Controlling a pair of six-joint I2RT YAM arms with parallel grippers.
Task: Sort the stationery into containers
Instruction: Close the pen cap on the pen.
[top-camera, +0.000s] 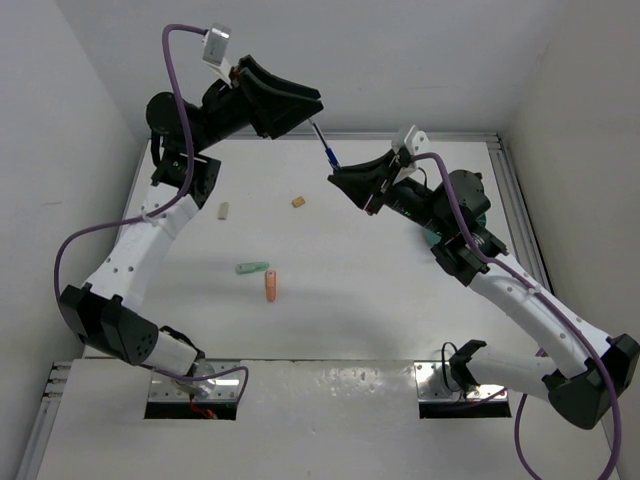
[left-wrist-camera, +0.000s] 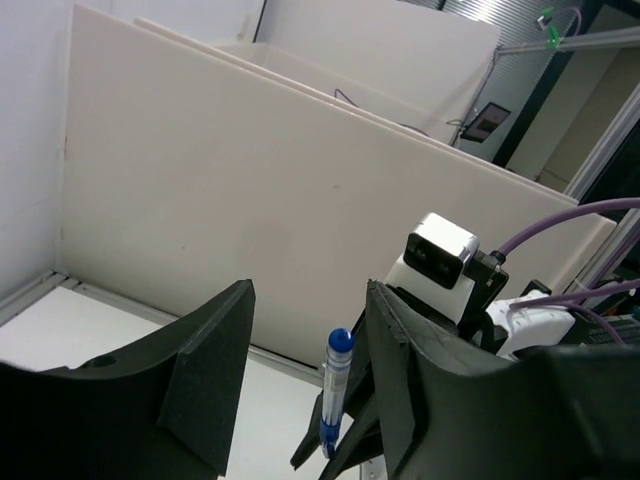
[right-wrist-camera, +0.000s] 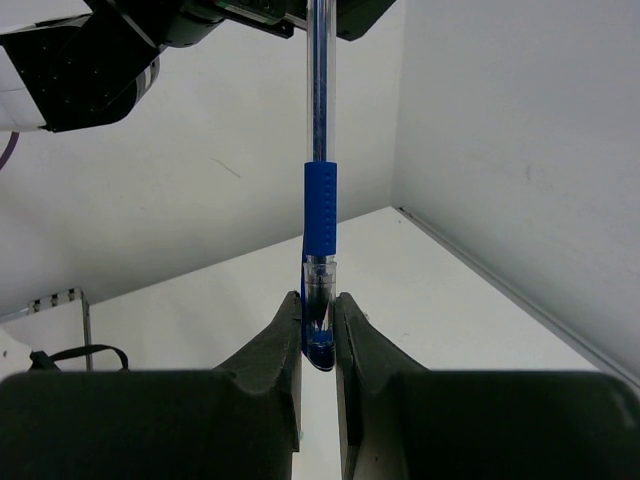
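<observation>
Pinching the dark-blue pen (right-wrist-camera: 320, 210) at its tip end: right gripper (right-wrist-camera: 318, 310) jaws nearly closed on it, pen standing straight up out of them in the right wrist view. Left gripper (left-wrist-camera: 310, 300) jaws wide open, holding nothing. The pen's capped end sits between them, nearer one finger; contact can't be told. Pen is mid-air, upper centre of the top view, off the bench (top-camera: 380, 300). Handling guess: light, stiff, clear barrel likely slippery, so the blue rubber sleeve is the better hold. Both arms reach up and inward, wrists facing each other. Mint-green stub (top-camera: 252, 268) and orange stub (top-camera: 271, 287) lie mid-bench.
</observation>
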